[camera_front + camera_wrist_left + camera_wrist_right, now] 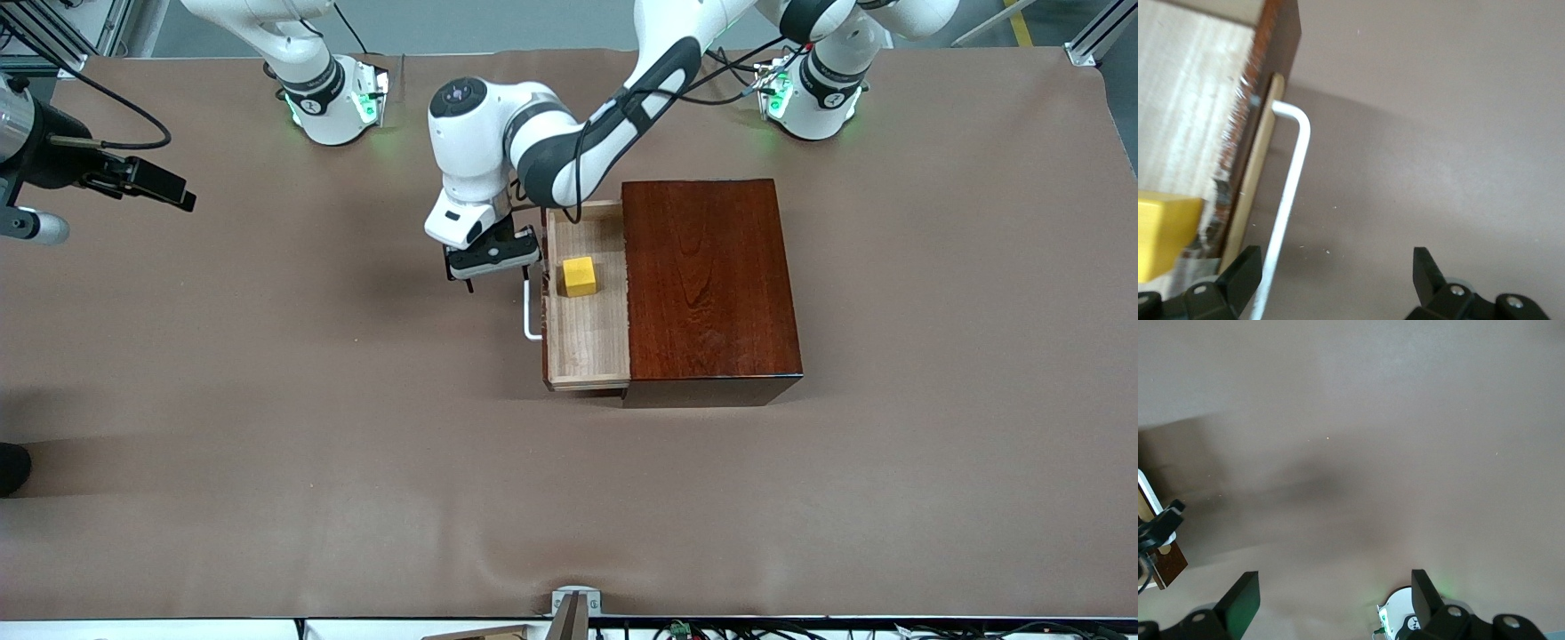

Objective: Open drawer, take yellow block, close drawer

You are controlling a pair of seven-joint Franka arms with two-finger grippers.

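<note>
The drawer (pixel 587 342) stands pulled out of the mahogany box (pixel 707 276) toward the right arm's end of the table. The yellow block (pixel 580 276) sits in its pale tray, in the half farther from the front camera. My left gripper (pixel 498 271) is open, low in front of the drawer, at the end of the white handle (pixel 531 311) farther from the front camera. In the left wrist view the gripper (pixel 1336 267) is open, the handle (pixel 1293 173) runs just inside one fingertip (pixel 1245 267), and the block (pixel 1161 230) shows beside it. My right gripper (pixel 1335 587) is open and empty, high over bare table.
The right arm waits; its hand (pixel 164 187) shows at the edge of the front view at its own end of the table. The right wrist view shows a corner of the drawer front (pixel 1168 563) and the right arm's base (pixel 1405 620). Brown cloth (pixel 356 444) covers the table.
</note>
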